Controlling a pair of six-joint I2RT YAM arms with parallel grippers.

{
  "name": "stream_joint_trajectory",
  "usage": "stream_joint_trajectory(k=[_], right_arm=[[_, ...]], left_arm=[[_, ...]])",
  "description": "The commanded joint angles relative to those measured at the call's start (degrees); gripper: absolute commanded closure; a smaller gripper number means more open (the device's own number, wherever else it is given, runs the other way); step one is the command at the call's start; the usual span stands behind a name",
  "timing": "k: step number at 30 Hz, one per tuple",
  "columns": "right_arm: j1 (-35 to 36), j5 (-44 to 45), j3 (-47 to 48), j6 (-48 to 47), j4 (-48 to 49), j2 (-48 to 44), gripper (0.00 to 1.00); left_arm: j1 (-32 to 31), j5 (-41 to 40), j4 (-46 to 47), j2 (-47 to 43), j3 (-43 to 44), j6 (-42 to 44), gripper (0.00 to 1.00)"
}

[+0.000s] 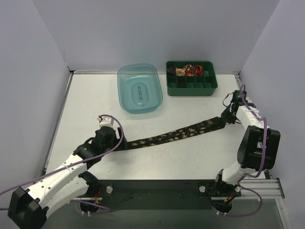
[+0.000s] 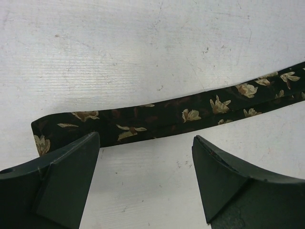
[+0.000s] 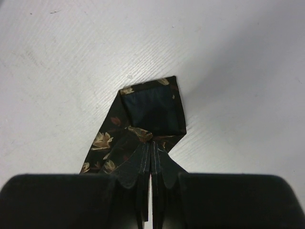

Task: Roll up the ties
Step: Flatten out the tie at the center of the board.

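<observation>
A long black tie [image 1: 176,134] with gold floral print lies stretched diagonally across the white table. My right gripper [image 1: 227,119] is shut on its wide end; in the right wrist view the fabric [image 3: 143,114] bunches up and folds back just ahead of the pinched fingers [image 3: 151,149]. My left gripper [image 1: 123,142] stands open at the tie's narrow end. In the left wrist view the tie [image 2: 167,117] runs just beyond the fingertips [image 2: 145,139], with bare table between them. Small red and beige rolled ties [image 1: 189,70] sit in the green tray's back compartments.
A green compartment tray [image 1: 191,89] stands at the back right. A clear blue plastic tub [image 1: 139,88] sits to its left. Grey walls close in the table on three sides. Purple cables loop over both arms.
</observation>
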Motion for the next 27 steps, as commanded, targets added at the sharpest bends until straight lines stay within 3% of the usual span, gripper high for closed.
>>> stream_joint_trajectory(k=[1, 5, 8, 9, 12, 14, 15, 16, 18, 19, 21, 22, 27], right_arm=[[-0.58, 2.92, 1.83, -0.23, -0.71, 2.51, 1.00], [-0.67, 4.33, 1.84, 0.29, -0.18, 4.35, 1.00], [-0.67, 5.04, 1.14, 0.56, 0.08, 4.54, 0.79], [-0.58, 4.86, 0.78, 0.56, 0.35, 3.75, 0.65], [-0.23, 4.60, -0.62, 1.35, 1.58, 0.86, 0.49], [0.21, 4.77, -1.76, 1.53, 2.19, -0.99, 0.46], [0.99, 4.60, -2.29, 1.53, 2.46, -2.92, 0.44], [1.52, 4.51, -2.64, 1.53, 2.89, -3.89, 0.43], [3.80, 5.04, -3.43, 1.35, 3.25, -6.70, 0.43], [4.68, 5.12, -3.61, 0.92, 3.34, -7.41, 0.42], [6.97, 5.48, -3.70, 0.56, 3.51, -9.08, 0.41], [9.24, 5.74, -3.61, 0.21, 3.34, -9.26, 0.41], [14.35, 2.50, -3.26, 0.12, 3.69, -8.83, 0.41]], left_arm=[[0.30, -0.69, -0.86, -1.76, 2.20, -0.18, 0.11], [0.39, -0.34, -1.13, -3.25, 2.38, -0.18, 0.11], [0.48, -0.60, -1.65, -4.48, 2.73, -0.44, 0.11], [0.39, -1.30, -2.44, -4.75, 2.90, -0.62, 0.11], [0.57, -2.79, -3.06, -5.80, 3.26, -1.23, 0.12], [0.92, -2.97, -2.97, -5.98, 3.35, -1.93, 0.17], [1.01, -3.15, -2.54, -5.98, 3.43, -2.28, 0.22], [1.18, -3.24, -2.10, -5.98, 3.26, -2.90, 0.37], [2.23, -2.54, -0.96, -5.81, 3.00, -3.78, 0.51], [2.76, -2.01, -0.43, -5.72, 2.82, -4.65, 0.77], [4.86, -0.35, 1.23, -5.54, 2.38, -5.80, 0.95], [5.66, 0.27, 2.12, -5.54, 1.51, -6.85, 1.00], [11.28, 1.34, 5.90, -6.33, -1.92, -10.81, 1.00]])
